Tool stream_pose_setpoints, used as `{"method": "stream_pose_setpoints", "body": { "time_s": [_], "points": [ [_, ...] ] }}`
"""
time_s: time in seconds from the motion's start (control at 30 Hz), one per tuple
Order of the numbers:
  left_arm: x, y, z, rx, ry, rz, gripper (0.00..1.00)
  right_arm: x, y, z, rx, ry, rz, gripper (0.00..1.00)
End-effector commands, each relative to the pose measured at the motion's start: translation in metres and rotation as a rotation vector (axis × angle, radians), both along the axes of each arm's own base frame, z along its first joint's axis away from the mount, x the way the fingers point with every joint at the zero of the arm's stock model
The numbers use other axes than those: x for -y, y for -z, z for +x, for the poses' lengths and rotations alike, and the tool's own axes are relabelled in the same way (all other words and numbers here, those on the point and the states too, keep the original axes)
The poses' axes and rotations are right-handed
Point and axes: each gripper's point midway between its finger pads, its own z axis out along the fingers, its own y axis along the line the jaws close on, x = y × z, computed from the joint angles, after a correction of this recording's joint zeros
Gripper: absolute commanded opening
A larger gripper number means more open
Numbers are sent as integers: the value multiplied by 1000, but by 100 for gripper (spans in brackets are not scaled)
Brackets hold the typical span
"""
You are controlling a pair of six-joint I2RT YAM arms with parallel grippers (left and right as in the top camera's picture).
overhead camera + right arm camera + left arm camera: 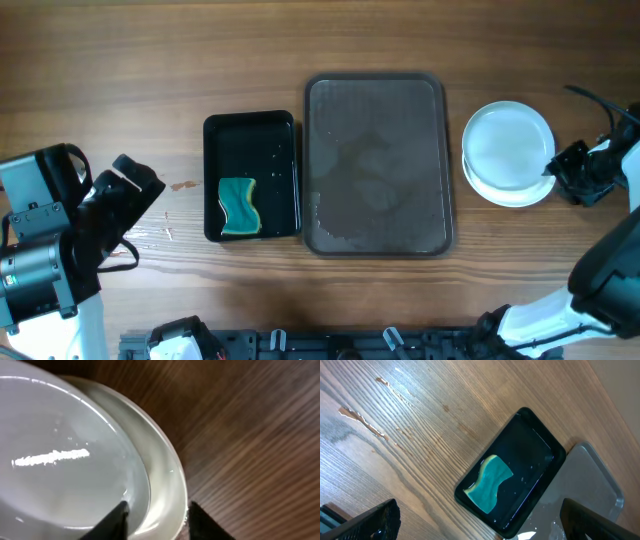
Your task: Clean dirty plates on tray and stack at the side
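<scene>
Straddling rim of stacked plates point(508, 150), right gripper point(157, 519), tray point(375, 165) alongside

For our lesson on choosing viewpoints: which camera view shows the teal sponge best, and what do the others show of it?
The left wrist view: the sponge appears whole and largest, lying in the black tray. The overhead view shows it whole but small. The right wrist view does not show it.
</scene>
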Motion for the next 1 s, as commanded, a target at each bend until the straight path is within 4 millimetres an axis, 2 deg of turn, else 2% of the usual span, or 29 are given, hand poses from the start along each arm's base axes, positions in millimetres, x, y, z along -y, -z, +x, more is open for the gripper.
{"method": "stream_pose_setpoints", "body": {
  "time_s": [0.0, 0.03, 0.07, 0.1, 0.13, 0.17, 0.23, 0.27, 0.3, 0.4, 0.43, 0.5, 0.53, 0.57, 0.6, 0.63, 0.67, 0.73, 0.8, 0.83, 0.87, 0.93, 0.97],
  "points": [
    [-4, -2, 0, 2, -9, 18, 100, -42, -80, 21, 313, -224, 40, 54],
    [-4, -2, 0, 2, -9, 18, 100, -86, -133, 25, 523, -387, 98, 64],
    [-4, -2, 0, 2, -9, 18, 100, -117, -167, 18, 647, -509, 118, 65],
    [-4, -2, 0, 2, -9, 18, 100, -151, -197, 1, 739, -632, 115, 65],
    [-4, -2, 0, 2, -9, 18, 100, -172, -213, -17, 769, -688, 100, 66],
    [-4, -2, 0, 2, -9, 17, 100, -196, -227, -40, 792, -748, 89, 100],
    [-4, -2, 0, 2, -9, 17, 100, -222, -245, -74, 803, -681, 161, 100],
    [-4, -2, 0, 2, -9, 18, 100, -228, -254, -85, 808, -587, 214, 100],
    [-4, -2, 0, 2, -8, 18, 100, -223, -261, -92, 816, -479, 201, 100],
    [-4, -2, 0, 2, -9, 17, 100, -185, -261, -99, 834, -440, -110, 100],
    [-4, -2, 0, 2, -9, 18, 100, -165, -264, -99, 836, -431, -272, 100],
    [-4, -2, 0, 2, -9, 18, 100, -153, -277, -94, 903, -460, -438, 100],
    [-4, -2, 0, 2, -9, 18, 100, -156, -288, -83, 1041, -516, -543, 100],
    [-4, -2, 0, 2, -9, 18, 100, -159, -290, -78, 1114, -536, -578, 100],
    [-4, -2, 0, 2, -9, 18, 100, -161, -283, -74, 1166, -540, -599, 100],
    [-4, -2, 0, 2, -9, 18, 100, -163, -269, -75, 1199, -540, -604, 100],
    [-4, -2, 0, 2, -9, 18, 100, -164, -236, -77, 1187, -541, -595, 100],
    [-4, -2, 0, 2, -9, 17, 100, -164, -184, -73, 1193, -504, -556, 100],
    [-4, -2, 0, 2, -9, 18, 100, -169, -153, -69, 1219, -480, -508, 100],
    [-4, -2, 0, 2, -9, 18, 100, -178, -136, -65, 1259, -496, -484, 100],
    [-4, -2, 0, 2, -9, 17, 100, -185, -123, -62, 1294, -519, -477, 100],
    [-4, -2, 0, 2, -9, 17, 100, -189, -110, -58, 1321, -518, -485, 100],
    [-4, -2, 0, 2, -9, 18, 100, -188, -116, -56, 1359, -509, -500, 100]
  ]
}}
